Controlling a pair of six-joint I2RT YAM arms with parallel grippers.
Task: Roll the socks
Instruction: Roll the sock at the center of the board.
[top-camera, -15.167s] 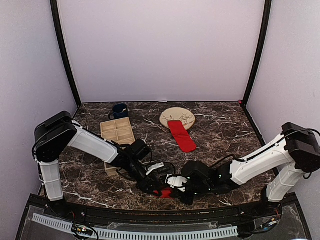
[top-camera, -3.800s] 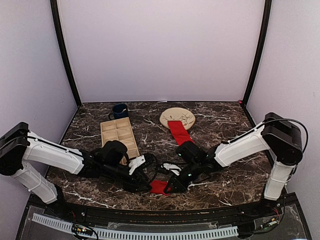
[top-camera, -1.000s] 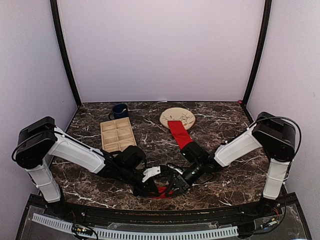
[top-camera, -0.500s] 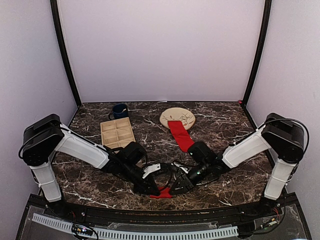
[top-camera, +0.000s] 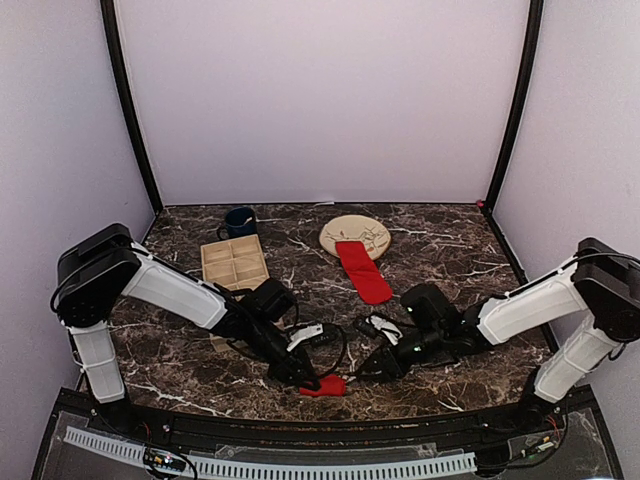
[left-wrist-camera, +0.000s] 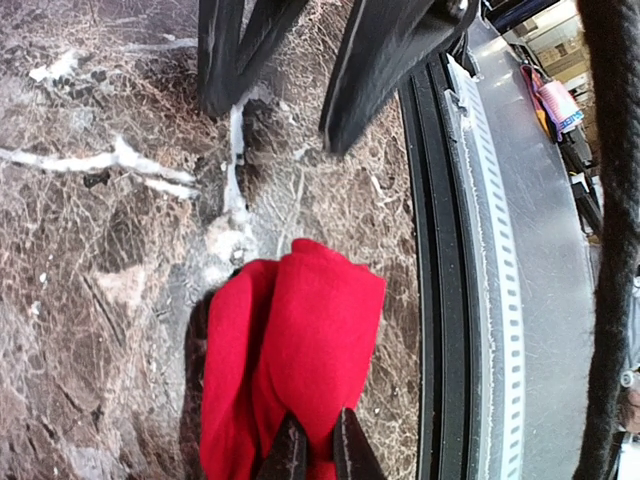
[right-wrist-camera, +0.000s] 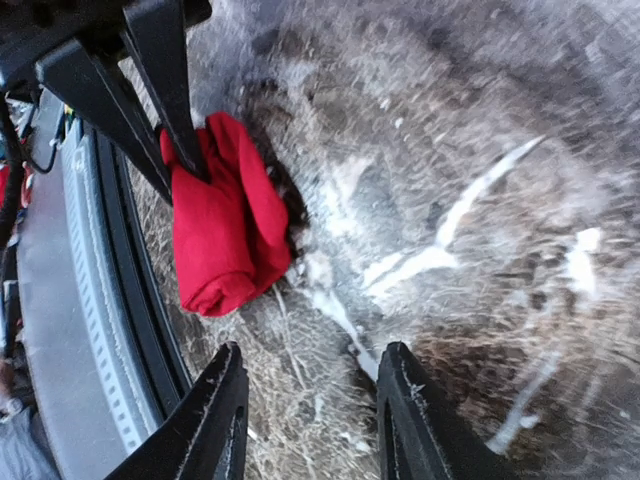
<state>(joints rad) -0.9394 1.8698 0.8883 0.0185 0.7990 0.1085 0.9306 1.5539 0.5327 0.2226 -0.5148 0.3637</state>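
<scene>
Here, the left claw (left-wrist-camera: 311, 452) is clenched on the bunched red sock (left-wrist-camera: 300, 340) at the worktop's (left-wrist-camera: 90, 250) near edge. The right claw (right-wrist-camera: 310, 425) hangs released just beside it, jaws apart — not touching. Well beyond both claws, the second sock (top-camera: 363, 270) lies flat, one end on the plate (top-camera: 355, 228).

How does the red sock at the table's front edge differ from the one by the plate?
The front sock is bunched into a short roll; the far sock lies flat at full length. The left pincer pinches the front sock; nothing holds the far sock. The far sock's end rests on the beige plate; the front sock is apart from it. Both are bright red.
</scene>
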